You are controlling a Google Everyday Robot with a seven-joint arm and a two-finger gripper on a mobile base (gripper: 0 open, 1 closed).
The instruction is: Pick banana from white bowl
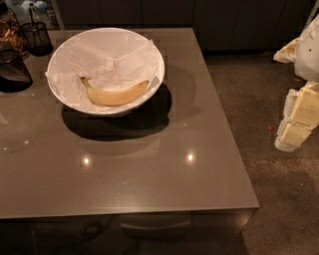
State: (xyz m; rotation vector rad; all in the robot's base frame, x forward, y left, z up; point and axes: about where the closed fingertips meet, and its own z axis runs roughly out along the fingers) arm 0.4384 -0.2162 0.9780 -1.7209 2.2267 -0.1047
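The yellow banana [115, 94] lies on its side in the front part of the white bowl [158, 60], its dark stem tip pointing left. The bowl is lined with crumpled white paper [107, 60] and stands at the back left of the grey-brown table [149, 169]. My gripper [294, 127], pale cream, hangs at the far right edge of the view, over the floor beyond the table's right edge. It is well apart from the bowl and holds nothing that I can see.
Two dark wire-mesh cups [37, 36] [12, 69] and a jar [9, 30] stand left of the bowl at the table's back left corner. The table's front edge [129, 213] is near. Speckled floor [259, 99] lies to the right. Dark cabinets [199, 15] run behind.
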